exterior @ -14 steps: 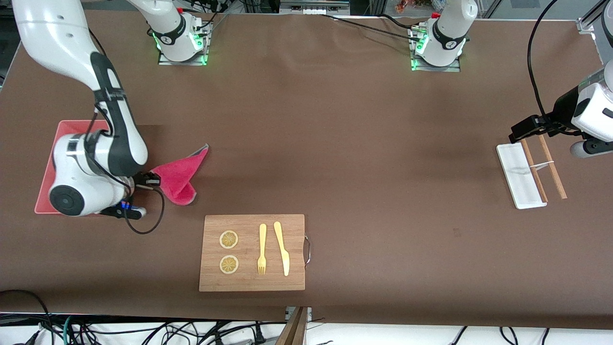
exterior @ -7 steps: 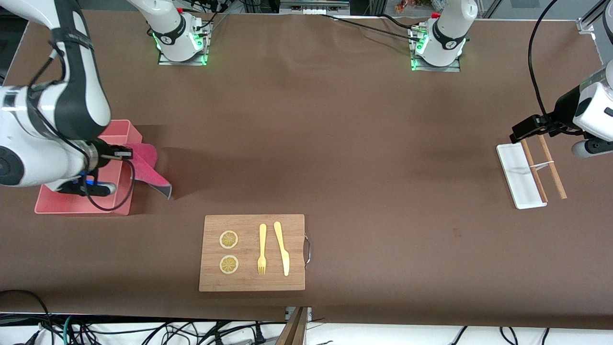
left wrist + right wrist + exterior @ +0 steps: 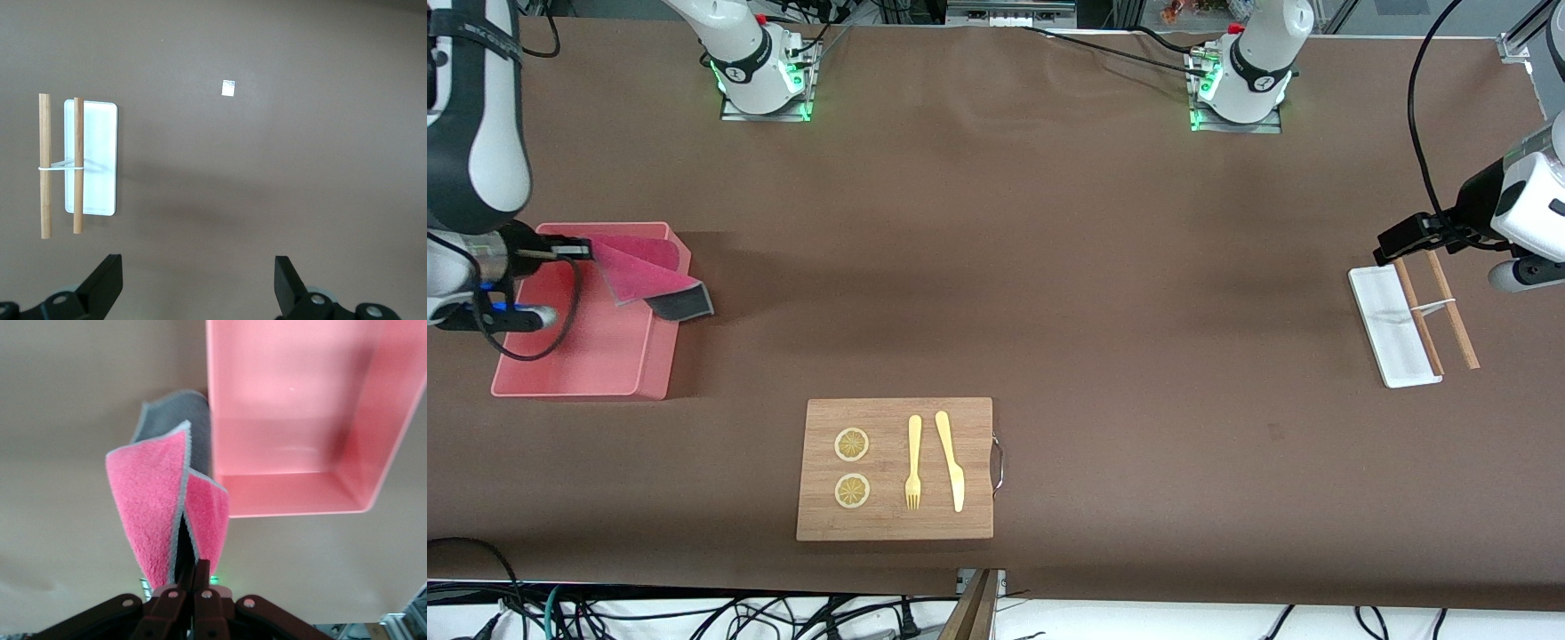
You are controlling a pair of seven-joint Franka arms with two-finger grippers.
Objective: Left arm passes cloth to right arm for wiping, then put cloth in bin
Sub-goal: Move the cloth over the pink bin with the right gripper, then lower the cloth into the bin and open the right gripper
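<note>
Cloth (image 3: 645, 277) hangs pinched by one edge in my right claw (image 3: 578, 250), which is clamped tight on it, so the fabric trails clear of the bench and can drop into the bin (image 3: 574, 373). From the claw it drapes over the bin's rim, its grey tip just past the wall toward the left arm's end. My left claw (image 3: 199, 293) waits, fingers apart, near the white tray (image 3: 1392, 333).

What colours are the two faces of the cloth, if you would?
Bright pink and dark grey on the cloth, clearest in the right wrist view.
</note>
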